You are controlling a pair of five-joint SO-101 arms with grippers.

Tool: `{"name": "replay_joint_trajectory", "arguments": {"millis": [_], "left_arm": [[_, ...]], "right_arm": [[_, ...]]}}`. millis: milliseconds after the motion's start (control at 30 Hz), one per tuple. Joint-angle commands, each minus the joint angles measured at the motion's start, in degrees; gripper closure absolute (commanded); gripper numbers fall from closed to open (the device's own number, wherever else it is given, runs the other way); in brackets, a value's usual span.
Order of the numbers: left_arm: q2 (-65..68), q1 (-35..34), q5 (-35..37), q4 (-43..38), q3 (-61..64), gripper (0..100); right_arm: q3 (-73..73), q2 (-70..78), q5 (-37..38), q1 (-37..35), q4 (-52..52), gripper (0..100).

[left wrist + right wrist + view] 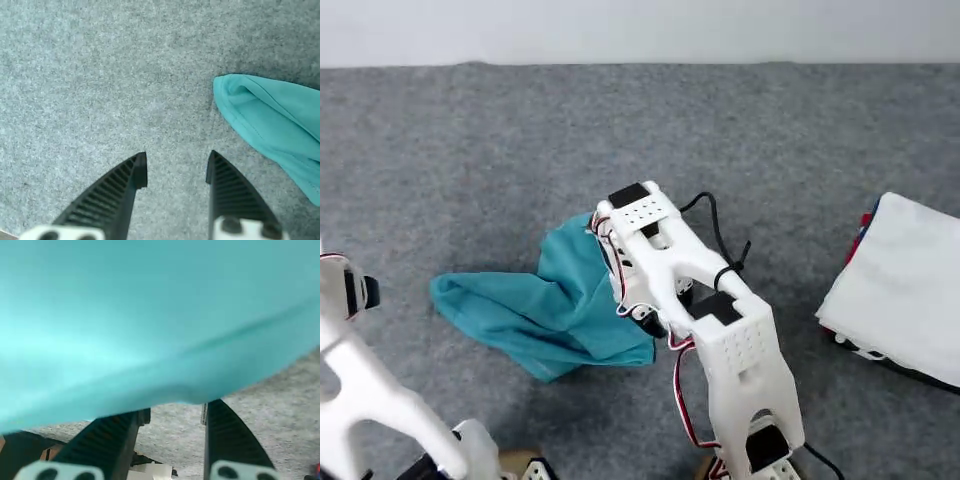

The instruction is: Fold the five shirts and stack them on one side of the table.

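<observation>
A crumpled teal shirt (555,310) lies on the grey table surface left of centre. My right gripper (645,318) is down at the shirt's near right edge, under its white arm. In the right wrist view the teal shirt (150,315) hangs very close, covering the tips of the right gripper (175,410), whose black fingers (225,440) stand apart. My left gripper (177,165) is open over bare carpet, with one end of the teal shirt (270,120) a short way off and not touched. A stack of folded shirts (910,285), white on top, sits at the right edge.
The left arm (360,390) stands at the near left corner. Red and blue cloth edges (865,232) peek from under the white shirt. A black cable (720,240) loops beside the right arm. Grey carpet (470,150) stretches across the back.
</observation>
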Motion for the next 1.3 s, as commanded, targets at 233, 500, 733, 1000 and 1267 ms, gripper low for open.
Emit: {"name": "replay_joint_trajectory", "arguments": {"millis": [233,500,733,1000,1267], "left_arm": [[-1.8,0.0,0.4,-1.2,-0.1,80],[-1.8,0.1,0.3,-2.1,-0.1,80],[-1.6,0.1,0.3,-2.1,-0.1,80],[-1.8,0.1,0.2,-2.1,2.4,80],[-1.8,0.1,0.2,-3.4,4.1,80]], "right_arm": [[-7.7,-5.5,-0.4,2.2,2.3,81.2],[-8.1,-8.0,3.3,2.9,2.1,81.1],[-7.3,-4.7,3.6,3.1,-1.3,81.1],[-7.5,2.2,3.6,2.4,-2.5,81.2],[-7.7,2.0,3.7,2.6,-1.9,97.6]]}}
